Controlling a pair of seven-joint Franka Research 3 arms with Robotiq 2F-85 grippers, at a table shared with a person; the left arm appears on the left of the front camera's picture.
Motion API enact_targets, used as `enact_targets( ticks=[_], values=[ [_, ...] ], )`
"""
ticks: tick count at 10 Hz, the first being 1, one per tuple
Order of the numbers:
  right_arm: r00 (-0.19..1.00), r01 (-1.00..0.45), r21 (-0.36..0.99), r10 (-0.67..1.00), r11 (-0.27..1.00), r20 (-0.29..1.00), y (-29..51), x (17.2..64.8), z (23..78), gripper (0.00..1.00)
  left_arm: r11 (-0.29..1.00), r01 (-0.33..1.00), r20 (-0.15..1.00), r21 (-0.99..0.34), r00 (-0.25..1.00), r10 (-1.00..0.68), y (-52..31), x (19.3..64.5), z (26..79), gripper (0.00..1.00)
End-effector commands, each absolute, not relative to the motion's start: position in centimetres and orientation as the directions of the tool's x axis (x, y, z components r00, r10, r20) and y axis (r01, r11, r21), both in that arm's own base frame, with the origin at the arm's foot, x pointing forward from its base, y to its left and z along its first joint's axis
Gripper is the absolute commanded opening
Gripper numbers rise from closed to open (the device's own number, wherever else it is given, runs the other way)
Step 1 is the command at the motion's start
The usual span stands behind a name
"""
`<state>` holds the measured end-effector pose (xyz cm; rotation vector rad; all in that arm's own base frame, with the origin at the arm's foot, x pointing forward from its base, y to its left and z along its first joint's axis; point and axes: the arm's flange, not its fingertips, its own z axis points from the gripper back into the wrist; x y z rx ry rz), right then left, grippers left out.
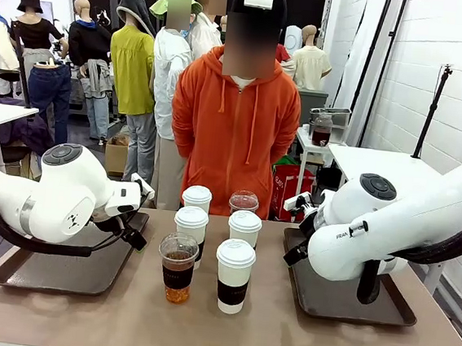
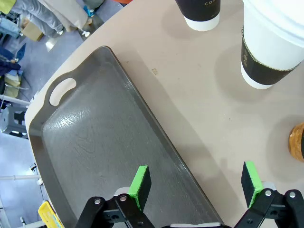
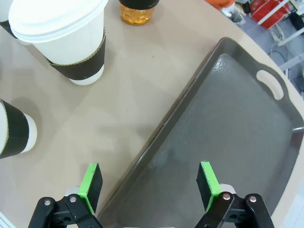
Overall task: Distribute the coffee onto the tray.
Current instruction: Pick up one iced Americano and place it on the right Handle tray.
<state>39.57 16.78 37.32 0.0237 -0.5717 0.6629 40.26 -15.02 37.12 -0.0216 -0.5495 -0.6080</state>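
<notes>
Six cups in all: four white lidded paper cups (image 1: 197, 197) (image 1: 191, 222) (image 1: 244, 227) (image 1: 233, 275) with dark brown bands and two clear dome-lidded plastic cups (image 1: 244, 202) (image 1: 177, 270) of brown liquid. Two dark trays (image 1: 66, 270) (image 1: 398, 308). Two white robot arms (image 1: 57, 197) (image 1: 373, 228). One person (image 1: 235, 116) in an orange hoodie.

Across the beige table (image 1: 118, 326) stands a person (image 1: 235, 116) in an orange hoodie, red bag (image 1: 293, 189) just behind, dark jar (image 1: 322, 131) on a white side table (image 1: 305, 138).

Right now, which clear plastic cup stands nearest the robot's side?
The front-left clear plastic cup of brown liquid; the other clear cup stands in the back row.
</notes>
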Motion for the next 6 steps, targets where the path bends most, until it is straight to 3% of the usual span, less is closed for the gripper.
enact_targets(
  ticks=[1,6],
  values=[
    [0.641,-0.588,-0.157,0.575,0.794,0.509,16.79,39.57,37.32,1.0,0.825,0.548,0.496,0.139,0.683,-0.536,-15.01,40.26,37.12,1.0],
    [0.641,-0.588,-0.157,0.575,0.794,0.509,16.79,39.57,37.32,1.0,0.825,0.548,0.496,0.139,0.683,-0.536,-15.01,40.26,37.12,1.0]
  ],
)
